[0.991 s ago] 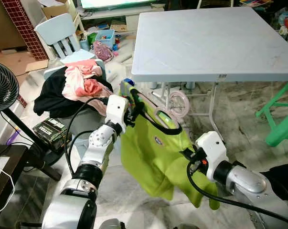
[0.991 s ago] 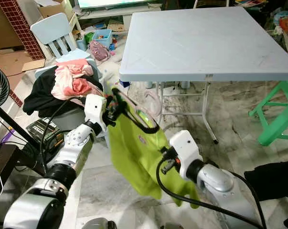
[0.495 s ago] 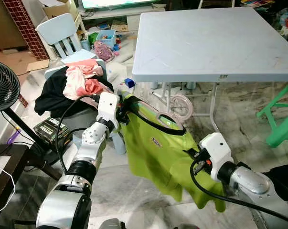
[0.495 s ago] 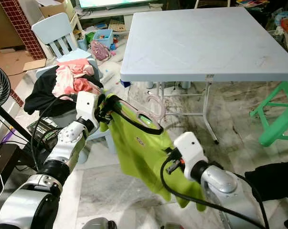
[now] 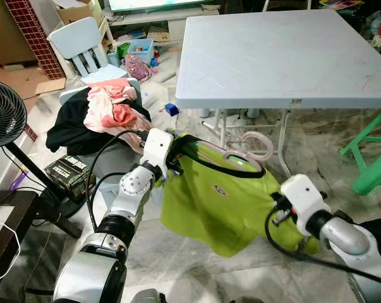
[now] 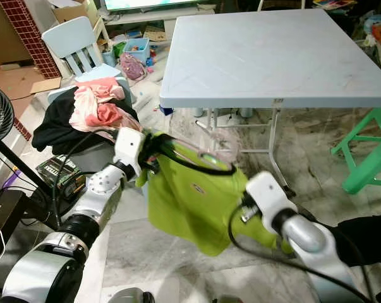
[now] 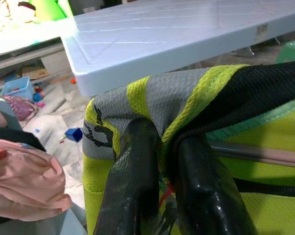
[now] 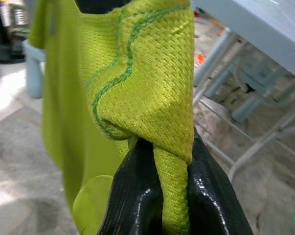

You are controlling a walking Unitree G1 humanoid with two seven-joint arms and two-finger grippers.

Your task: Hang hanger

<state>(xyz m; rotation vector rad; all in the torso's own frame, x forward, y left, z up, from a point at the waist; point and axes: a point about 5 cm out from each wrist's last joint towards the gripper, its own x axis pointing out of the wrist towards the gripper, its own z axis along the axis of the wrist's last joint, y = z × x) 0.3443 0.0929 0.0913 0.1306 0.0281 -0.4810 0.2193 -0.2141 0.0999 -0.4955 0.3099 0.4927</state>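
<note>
The pink hanger sits inside the collar of the lime shirt, at 6 o'clock from the white table. Left gripper pinches the collar; right gripper clamps a sleeve. Dressing seems done; hanging remains.

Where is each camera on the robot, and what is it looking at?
Left and right eye views: on the head, looking down at the green shirt, table, both silver arms.
Left wrist view: along the left gripper pinching the shirt's collar.
Right wrist view: along the right gripper pinching shirt fabric.
Shared: all show the shirt.
</note>
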